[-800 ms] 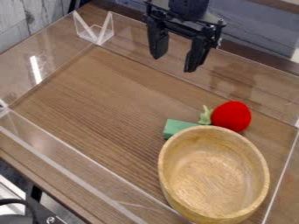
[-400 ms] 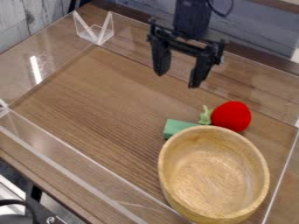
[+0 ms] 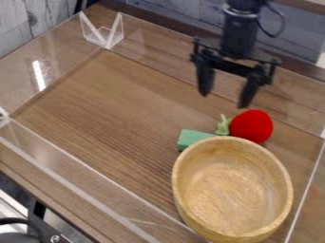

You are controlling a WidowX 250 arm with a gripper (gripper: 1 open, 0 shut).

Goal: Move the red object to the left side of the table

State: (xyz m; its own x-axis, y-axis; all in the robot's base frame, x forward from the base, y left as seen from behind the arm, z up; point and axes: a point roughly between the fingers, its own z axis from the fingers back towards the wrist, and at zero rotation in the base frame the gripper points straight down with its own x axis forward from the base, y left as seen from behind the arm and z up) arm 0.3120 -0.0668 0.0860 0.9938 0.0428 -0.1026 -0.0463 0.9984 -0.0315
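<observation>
The red object (image 3: 252, 124) is a small bright red ball with a light-green leaf on its left side, resting on the table (image 3: 114, 109) at the right, just behind the wooden bowl. My gripper (image 3: 226, 85) hangs open above the table, a short way up and to the left of the red object, with nothing between its two dark fingers (image 3: 203, 80).
A round wooden bowl (image 3: 233, 190) fills the front right corner. A flat green piece (image 3: 195, 139) lies at the bowl's far rim, next to the red object. Low clear acrylic walls (image 3: 51, 161) border the tabletop.
The gripper has moved right and down toward the red object, staying open. The red object, bowl and green piece have not moved.
</observation>
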